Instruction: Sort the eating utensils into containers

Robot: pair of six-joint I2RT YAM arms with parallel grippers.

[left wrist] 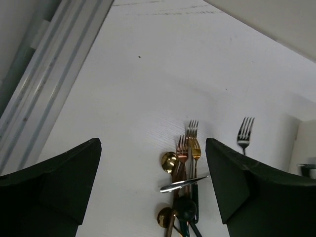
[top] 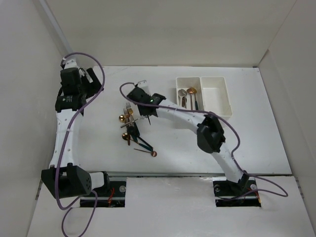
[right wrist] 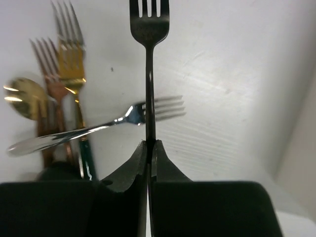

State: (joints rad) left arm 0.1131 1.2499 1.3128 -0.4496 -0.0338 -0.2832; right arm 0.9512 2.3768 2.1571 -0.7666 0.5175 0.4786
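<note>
1. Two white bins (top: 201, 94) joined side by side sit at about 1 o'clock from the middle of the table (left wrist: 148, 74) in the top view. The left bin (top: 188, 78) has a few utensils in it: a silver spoon (top: 182, 94), a copper spoon (top: 191, 91) and something with a teal handle (top: 196, 102).
2. Most of the loose utensils are heaped in a pile (top: 129, 126) at roughly 9 o'clock from the table's middle. A stray spoon (top: 152, 153) lies a little apart at 5 o'clock of the heap.
3. Right gripper (right wrist: 149, 145): fingers pressed together, pinching the handle of a dark fork (right wrist: 149, 29), tines pointing to 12 o'clock in its wrist view. Can't tell if that fork is off the table or not.
4. Same view, out toward 9 o'clock: a shiny silver fork (right wrist: 123, 117) lies crosswise with its tines passing behind the pinched handle. Past it are a gold fork (right wrist: 71, 69), a copper fork (right wrist: 49, 79) and a gold spoon (right wrist: 19, 96), all close together.
5. Left gripper (left wrist: 153, 143): fingers spread wide, not gripping anything. It's up at 10 o'clock of the table in the top view, well apart from the pile, which shows at 6 o'clock in its own camera.
</note>
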